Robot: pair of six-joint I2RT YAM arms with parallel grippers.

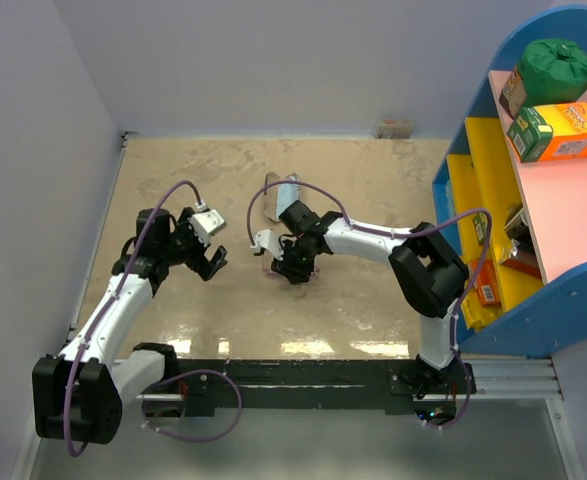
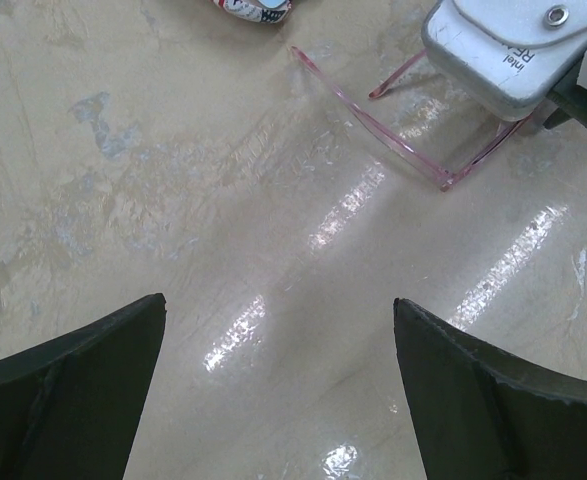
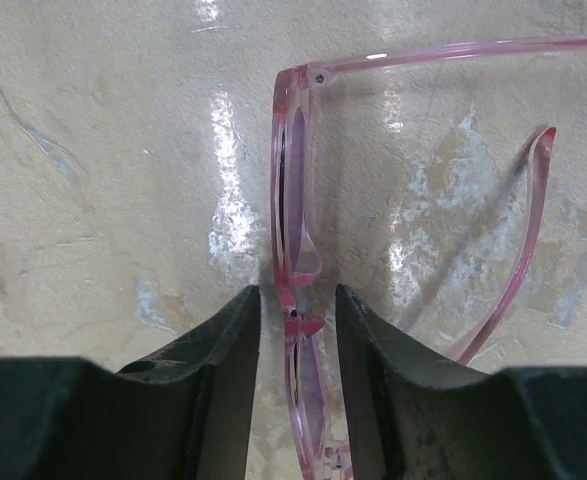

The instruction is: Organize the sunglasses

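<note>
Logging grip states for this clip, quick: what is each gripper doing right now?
Left gripper: open, holding nothing.
Right gripper: partly open and closing, jaws straddling the sunglasses at the bridge, not clamped yet.

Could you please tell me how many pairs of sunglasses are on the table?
1: the translucent pink thin-framed sunglasses sit mid-table, their front between the right gripper's fingers. No other pair shows.

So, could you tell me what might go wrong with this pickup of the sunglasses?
The right claw straddles the sunglasses at the thin bridge, so a squeeze could flex the frame or press the lenses. Their side arms are unfolded, so they might drag or snag on the table during a lift.
</note>
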